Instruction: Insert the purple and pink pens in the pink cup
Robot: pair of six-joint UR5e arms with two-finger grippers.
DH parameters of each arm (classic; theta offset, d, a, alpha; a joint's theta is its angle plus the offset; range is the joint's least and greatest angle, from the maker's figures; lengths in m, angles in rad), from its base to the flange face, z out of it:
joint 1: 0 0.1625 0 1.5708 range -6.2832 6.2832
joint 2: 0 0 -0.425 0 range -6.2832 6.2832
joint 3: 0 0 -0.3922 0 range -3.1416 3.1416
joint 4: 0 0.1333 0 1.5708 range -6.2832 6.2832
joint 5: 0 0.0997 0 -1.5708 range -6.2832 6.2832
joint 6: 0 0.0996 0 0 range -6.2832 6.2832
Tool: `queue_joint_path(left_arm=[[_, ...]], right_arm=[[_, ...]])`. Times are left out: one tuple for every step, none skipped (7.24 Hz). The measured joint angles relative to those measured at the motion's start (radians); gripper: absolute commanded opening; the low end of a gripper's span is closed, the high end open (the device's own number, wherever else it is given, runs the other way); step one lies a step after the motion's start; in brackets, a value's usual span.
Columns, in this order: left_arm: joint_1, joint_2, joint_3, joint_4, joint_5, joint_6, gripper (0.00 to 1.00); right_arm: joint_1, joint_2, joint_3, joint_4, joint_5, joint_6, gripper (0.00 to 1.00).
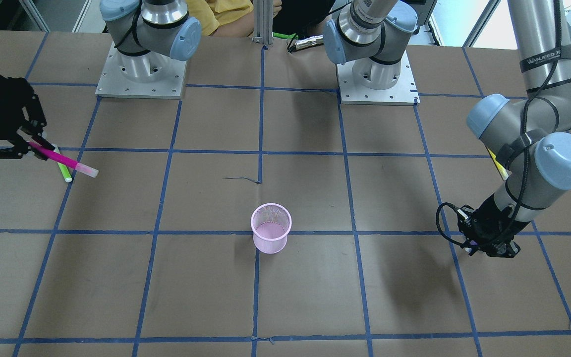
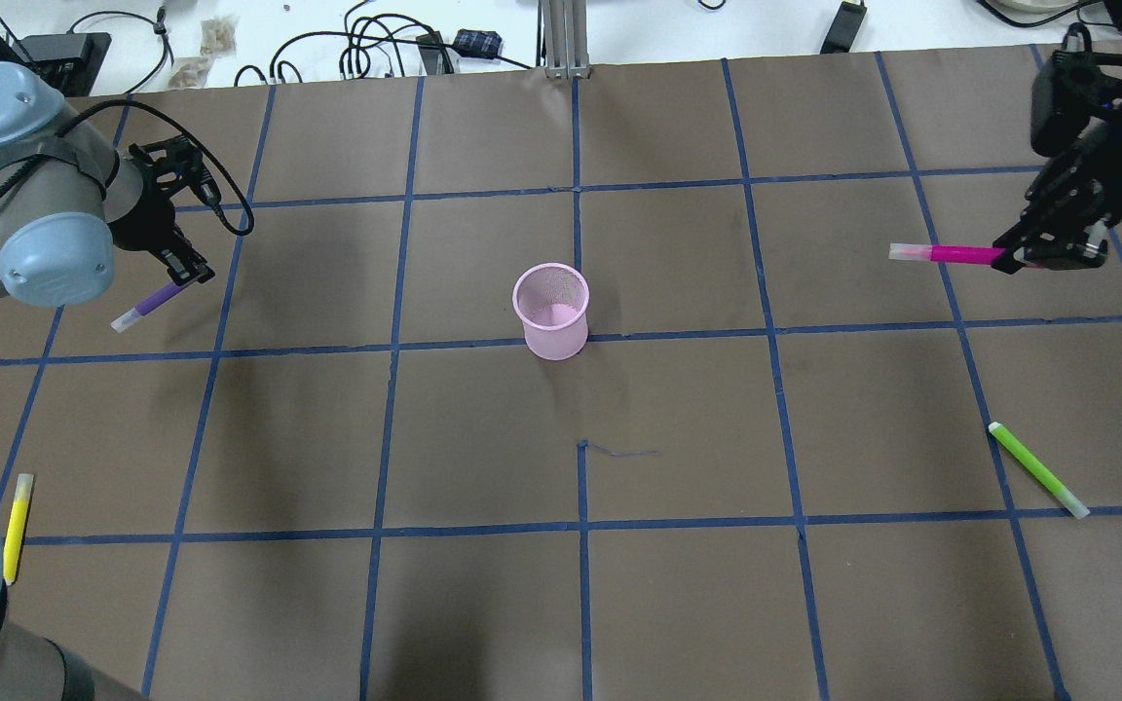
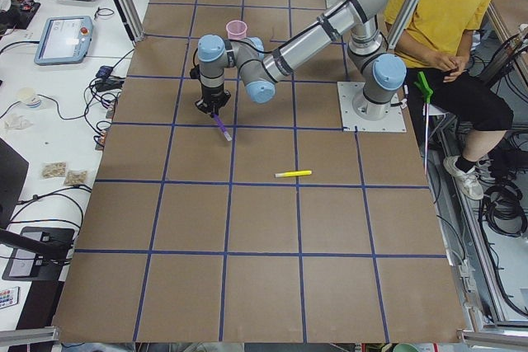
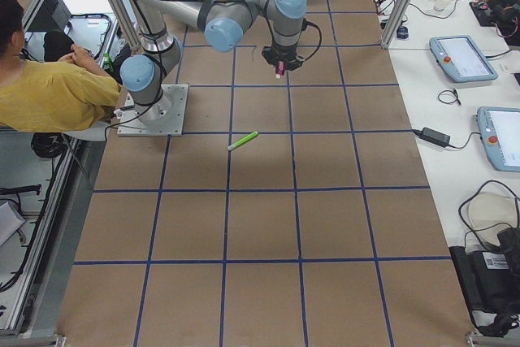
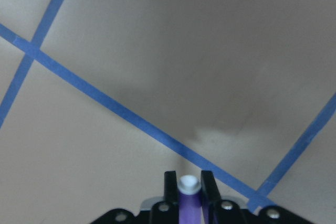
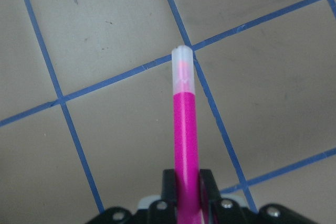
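Taking twelve o'clock as straight away from the robot in the overhead view, the pink cup stands upright and looks empty near the middle of the table; both pens are held off the table, neither in the cup yet. The left gripper sits at about nine o'clock of the cup, its fingers clamped on the purple pen, whose long axis slants down toward eight o'clock, its free end pointing away from the cup. The right gripper is out at three o'clock, fingers clamped on the pink pen; that pen runs near level along the nine–three line, its free end aimed at the cup. The left looks the nearer, I'd say; either pen would need tipping upright over the rim. A band on the left arm reads something like "WANJEED"; a green pen and a yellow pen lie on the table, well apart.
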Motion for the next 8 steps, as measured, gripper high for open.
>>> queue_joint_path(left_arm=[[0.001,0.027,-0.005,-0.019,-0.050,-0.019,0.00],[0.002,0.052,-0.008,-0.051,-0.104,-0.039,0.00],[0.005,0.073,-0.013,-0.078,-0.142,-0.054,0.00],[0.016,0.087,-0.024,-0.102,-0.160,-0.061,0.00],[0.029,0.093,-0.033,-0.119,-0.173,-0.064,0.00],[0.037,0.096,-0.037,-0.126,-0.187,-0.066,0.00],[0.039,0.097,-0.038,-0.129,-0.196,-0.067,0.00],[0.040,0.097,-0.038,-0.129,-0.201,-0.068,0.00]], right_arm=[[0.115,0.000,-0.005,-0.030,-0.021,0.152,0.07],[0.236,0.015,-0.009,-0.076,-0.065,0.300,0.07],[0.358,0.040,-0.014,-0.119,-0.132,0.445,0.07],[0.464,0.071,-0.025,-0.155,-0.182,0.564,0.08],[0.557,0.117,-0.056,-0.178,-0.237,0.650,0.08],[0.642,0.181,-0.112,-0.182,-0.309,0.716,0.09],[0.709,0.248,-0.175,-0.179,-0.366,0.775,0.11],[0.758,0.305,-0.230,-0.171,-0.396,0.823,0.12]])
